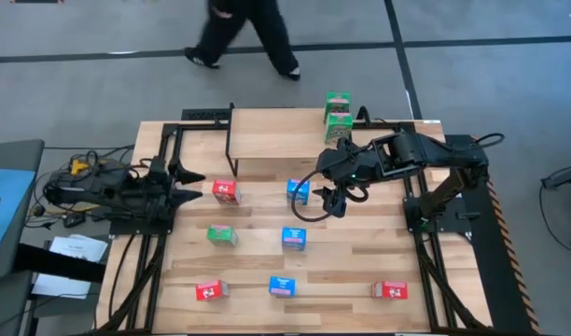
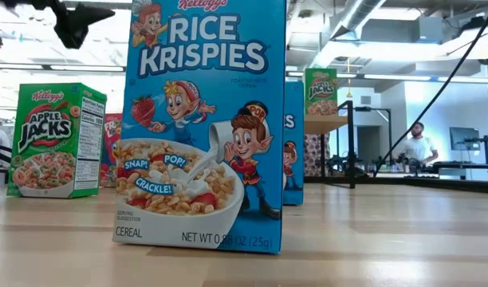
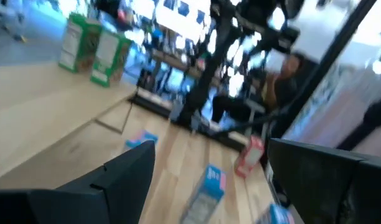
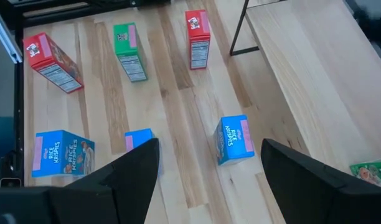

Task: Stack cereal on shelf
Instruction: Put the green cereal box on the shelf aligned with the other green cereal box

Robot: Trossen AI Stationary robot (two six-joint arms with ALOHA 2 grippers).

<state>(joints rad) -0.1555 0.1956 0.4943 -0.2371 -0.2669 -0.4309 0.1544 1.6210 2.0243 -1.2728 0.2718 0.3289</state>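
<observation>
The shelf (image 1: 276, 140) stands at the table's far middle, with two green cereal boxes (image 1: 338, 116) on its right end. Several red, blue and green cereal boxes stand scattered on the table. My right gripper (image 4: 206, 168) hangs open, slanting down, above a blue box (image 4: 234, 140) just in front of the shelf, and touches nothing. My left gripper (image 1: 188, 184) is open at the table's left edge, pointing level toward a red box (image 1: 225, 191), clear of it. In the low view a blue box (image 2: 204, 119) fills the foreground.
The shelf's thin black leg stands close to the far red box. Near the front edge stand a red box (image 1: 211, 291), a blue box (image 1: 283, 287) and a red box (image 1: 390, 290). A person (image 1: 243, 33) walks on the floor beyond the table.
</observation>
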